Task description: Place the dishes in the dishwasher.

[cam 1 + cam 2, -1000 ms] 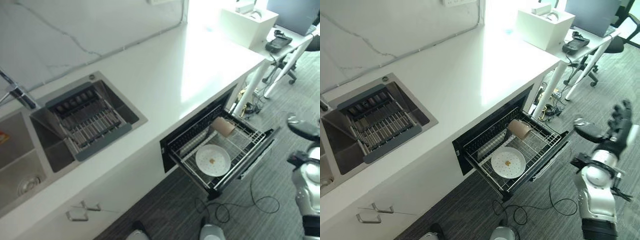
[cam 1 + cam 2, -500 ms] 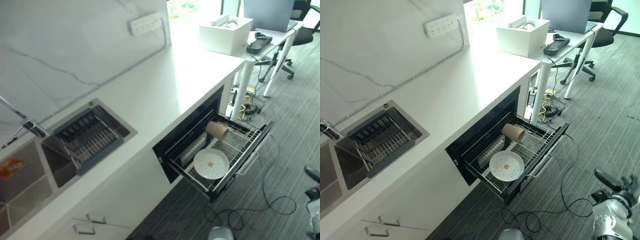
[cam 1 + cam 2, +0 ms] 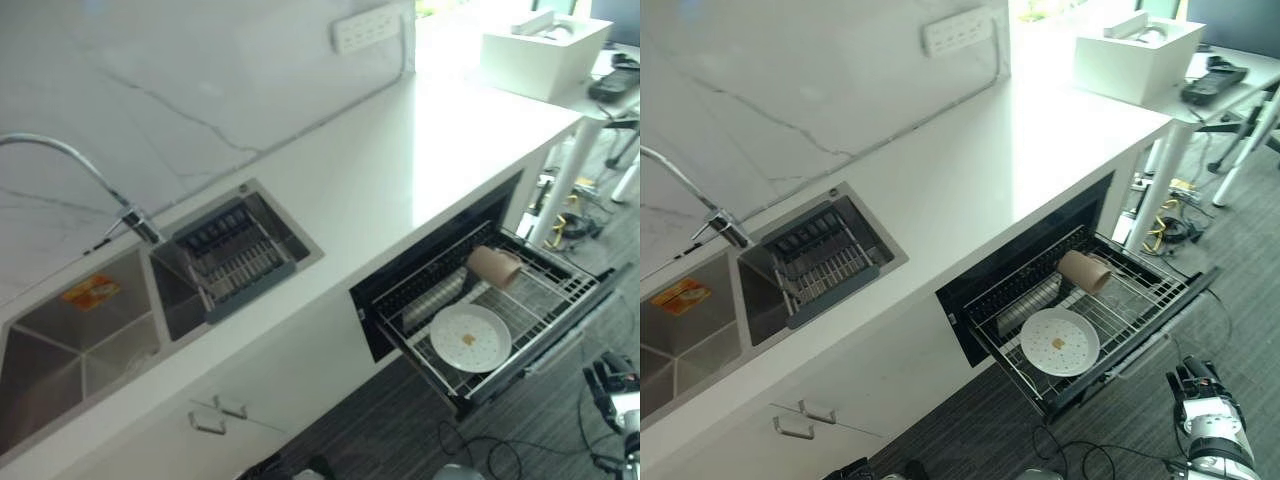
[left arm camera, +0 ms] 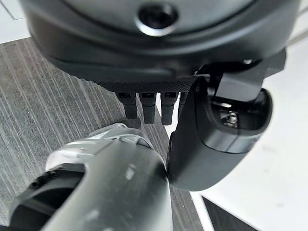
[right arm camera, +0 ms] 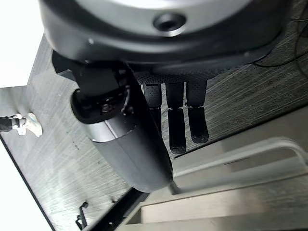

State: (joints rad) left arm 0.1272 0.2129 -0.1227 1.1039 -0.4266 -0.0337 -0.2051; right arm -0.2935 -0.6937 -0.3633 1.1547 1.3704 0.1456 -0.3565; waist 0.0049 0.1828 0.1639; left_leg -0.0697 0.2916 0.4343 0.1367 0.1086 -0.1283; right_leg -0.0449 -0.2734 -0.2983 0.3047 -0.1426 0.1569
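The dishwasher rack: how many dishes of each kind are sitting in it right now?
Plates: 1, the white plate lying flat at the front of the rack.
Cups: 1, the brown cup on its side behind it.
Total: 2 dishes.

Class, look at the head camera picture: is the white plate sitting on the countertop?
No, the white plate lies in the pulled-out dishwasher rack below the countertop, beside a brown cup.
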